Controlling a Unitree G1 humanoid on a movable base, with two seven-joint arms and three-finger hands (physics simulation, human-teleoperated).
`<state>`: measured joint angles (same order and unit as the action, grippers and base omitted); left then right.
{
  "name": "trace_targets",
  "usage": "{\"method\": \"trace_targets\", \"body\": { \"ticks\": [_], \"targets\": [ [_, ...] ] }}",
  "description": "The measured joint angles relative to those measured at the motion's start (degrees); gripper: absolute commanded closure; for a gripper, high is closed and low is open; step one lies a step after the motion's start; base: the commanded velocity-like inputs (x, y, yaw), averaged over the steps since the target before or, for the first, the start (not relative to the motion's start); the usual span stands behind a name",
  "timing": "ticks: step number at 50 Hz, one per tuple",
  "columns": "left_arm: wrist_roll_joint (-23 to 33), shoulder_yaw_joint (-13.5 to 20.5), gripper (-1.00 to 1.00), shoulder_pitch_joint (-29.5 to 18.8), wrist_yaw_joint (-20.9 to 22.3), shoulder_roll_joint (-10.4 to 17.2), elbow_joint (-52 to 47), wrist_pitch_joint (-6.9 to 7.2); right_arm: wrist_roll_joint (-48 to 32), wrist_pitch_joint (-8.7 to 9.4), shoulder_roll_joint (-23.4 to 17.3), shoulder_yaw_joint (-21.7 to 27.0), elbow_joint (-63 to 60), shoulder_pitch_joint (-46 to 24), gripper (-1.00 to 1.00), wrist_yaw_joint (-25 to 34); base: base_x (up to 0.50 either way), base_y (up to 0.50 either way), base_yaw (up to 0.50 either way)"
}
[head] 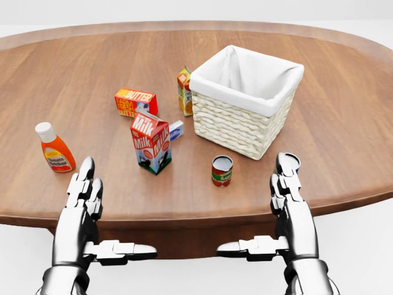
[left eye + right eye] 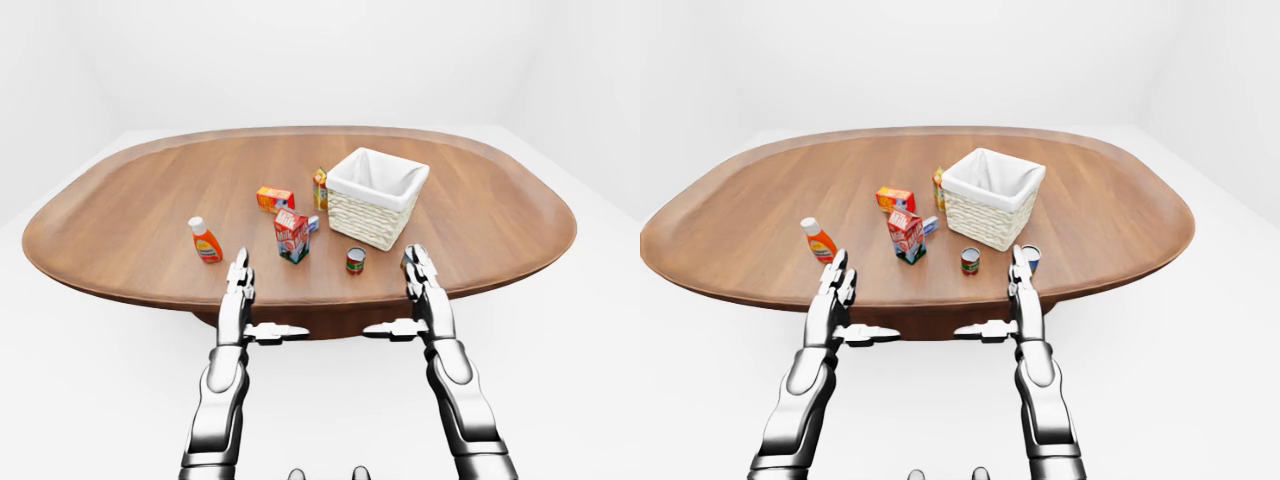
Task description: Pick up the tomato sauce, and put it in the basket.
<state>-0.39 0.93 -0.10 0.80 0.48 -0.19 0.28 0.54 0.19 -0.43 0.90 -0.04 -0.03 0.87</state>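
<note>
Both my hands hang over the near edge of the wooden surface (image 1: 344,123), palms facing each other, fingers straight and apart, thumbs poking inward toward one another. Neither holds anything. My left hand (image 1: 83,203) sits at the bottom left of the head view, my right hand (image 1: 288,196) at the bottom right.

The tomato sauce (image 1: 221,171) is a small red can standing upright on the surface, between my two hands but closer to the right one, and not touching either. It's just beside the near corner of the basket (image 1: 236,126), with a small gap between them. The basket is woven with a white cloth liner, and it looks empty as far as I can see inside.

Left of the can stands a milk carton (image 1: 151,142), upright. Further left, near my left hand, there's an orange bottle (image 1: 54,148) with a white cap. Above the milk lies a butter box (image 1: 136,102), and an orange carton (image 1: 184,91) stands right against the basket's left side. Another small can (image 2: 1031,258) peeks out just past my right fingertips, best seen in the right-eye view.
</note>
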Motion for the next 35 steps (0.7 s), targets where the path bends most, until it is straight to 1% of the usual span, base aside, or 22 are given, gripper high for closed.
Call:
{"method": "trace_targets", "body": {
  "ticks": [9, 15, 23, 29, 35],
  "targets": [
    [-0.21, 0.83, -1.00, 0.12, 0.68, 0.45, -1.43, 1.27, 0.71, 0.79, -0.41, 0.88, -0.95, 0.10, -1.00, 0.92, 0.00, 0.00, 0.00],
    [-0.17, 1.08, -1.00, 0.26, 0.88, 0.59, -2.87, 2.57, 1.08, 1.67, -0.55, 1.21, -2.01, 0.18, -1.00, 1.22, 0.00, 0.00, 0.00],
    [-0.16, 1.28, -1.00, 0.54, 1.12, 0.68, -5.30, 4.64, 1.68, 3.50, -0.67, 1.58, -4.23, 0.29, -1.00, 1.50, 0.00, 0.00, 0.00],
    [-0.24, 1.36, -1.00, 0.81, 1.36, 0.70, -7.38, 4.72, 2.11, 4.81, -0.75, 1.86, -5.72, 0.23, -1.00, 1.60, 0.00, 0.00, 0.00],
    [-0.33, 1.54, -1.00, 0.87, 1.59, 0.77, -9.15, 4.72, 2.47, 4.81, -0.84, 2.11, -7.01, 0.10, -1.00, 1.63, 0.00, 0.00, 0.00]
  ]
}}
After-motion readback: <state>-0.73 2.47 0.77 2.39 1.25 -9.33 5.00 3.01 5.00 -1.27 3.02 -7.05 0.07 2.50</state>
